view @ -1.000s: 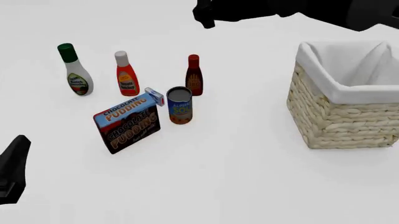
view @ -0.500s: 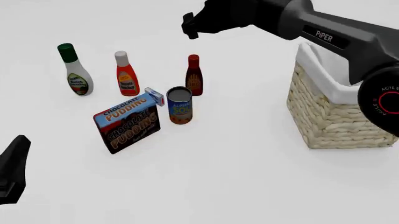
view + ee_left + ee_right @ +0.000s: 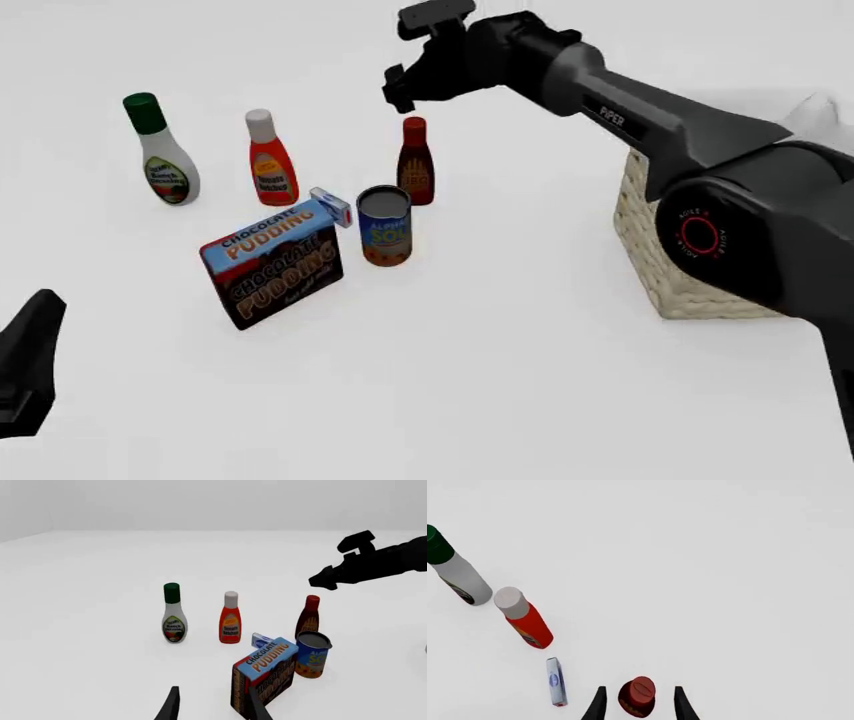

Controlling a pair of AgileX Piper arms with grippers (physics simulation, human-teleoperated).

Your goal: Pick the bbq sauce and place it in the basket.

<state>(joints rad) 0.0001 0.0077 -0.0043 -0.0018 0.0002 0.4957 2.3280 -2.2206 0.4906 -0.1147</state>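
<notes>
White and plain, the surface [image 3: 534, 380] carries all the things. The right gripper [image 3: 638, 702] hangs above the bbq sauce [image 3: 415, 160], its jaws parted wide, holding nothing; in the right wrist view the red cap of the bottle shows between the 2 dark fingertips [image 3: 598, 705], from above. In the front view the gripper is a little higher than the cap and not touching it. The bottle stands upright on the surface.

Just in front of the bbq sauce stands an open can [image 3: 384, 225] with a blue and orange label. Beside the can, to the left, a chocolate pudding box [image 3: 272, 262] stands tilted, and a small blue and white packet [image 3: 331, 206] is at its upper corner. Further left stand an orange-red bottle [image 3: 270, 159] with a white cap and a white bottle [image 3: 163, 151] with a green cap, both upright.

The basket [image 3: 654, 260] is well apart on the right, mostly hidden behind the right arm [image 3: 694, 130].

The left gripper [image 3: 212, 707] is low at the near left; its jaws are parted and empty.
</notes>
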